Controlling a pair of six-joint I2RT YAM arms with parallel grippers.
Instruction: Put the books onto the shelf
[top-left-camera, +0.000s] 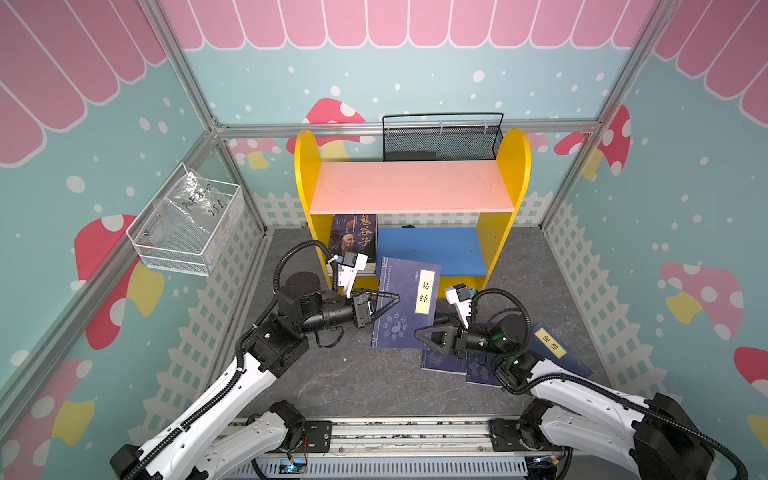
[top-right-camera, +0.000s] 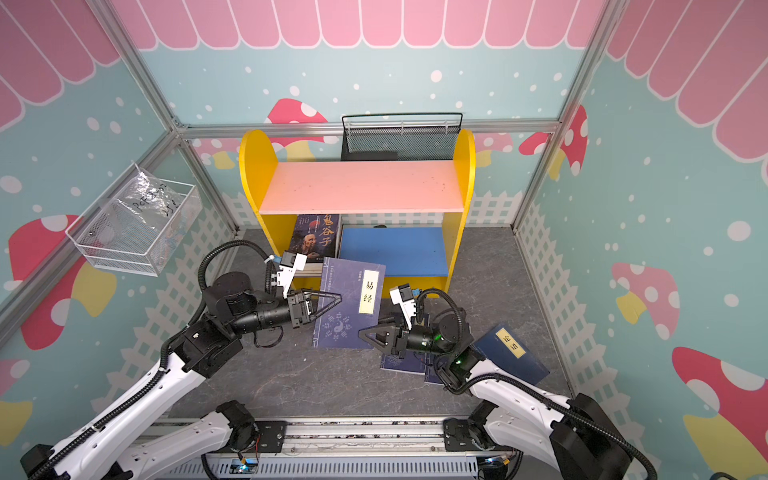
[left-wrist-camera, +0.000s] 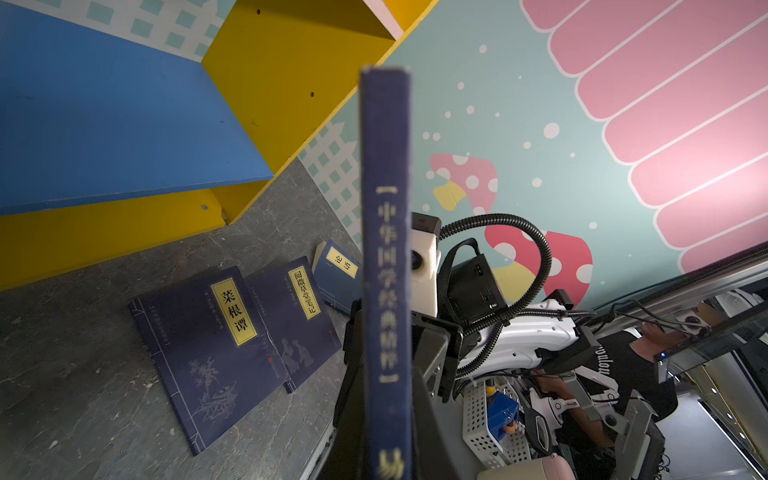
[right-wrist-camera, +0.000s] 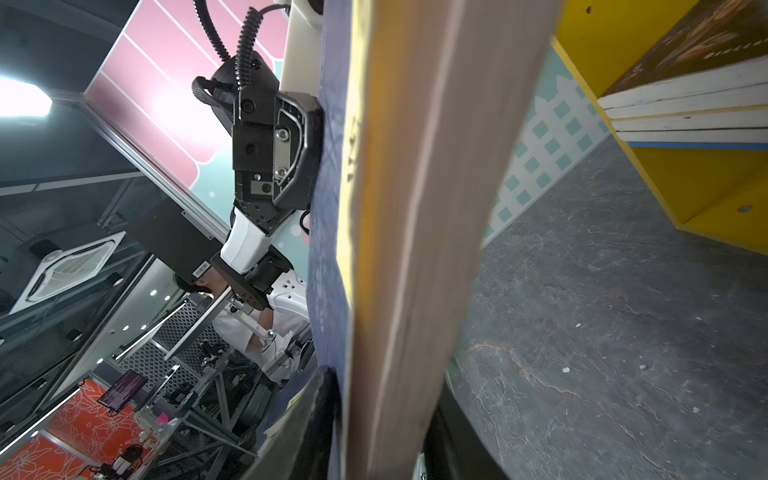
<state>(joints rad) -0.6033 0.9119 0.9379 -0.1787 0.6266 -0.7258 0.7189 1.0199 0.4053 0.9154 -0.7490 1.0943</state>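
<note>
A navy book with a yellow title label hangs tilted in front of the shelf, held by both grippers. My left gripper is shut on its spine edge; in the left wrist view the spine runs up from between the jaws. My right gripper grips the opposite lower corner, and the page edge fills the space between its jaws. A dark book tops a small stack at the left of the blue lower board. Three navy books lie on the floor under my right arm.
A black mesh basket stands behind the shelf. A white wire basket with a plastic bag hangs on the left wall. The pink upper board is bare. The arms' base rail runs along the front edge.
</note>
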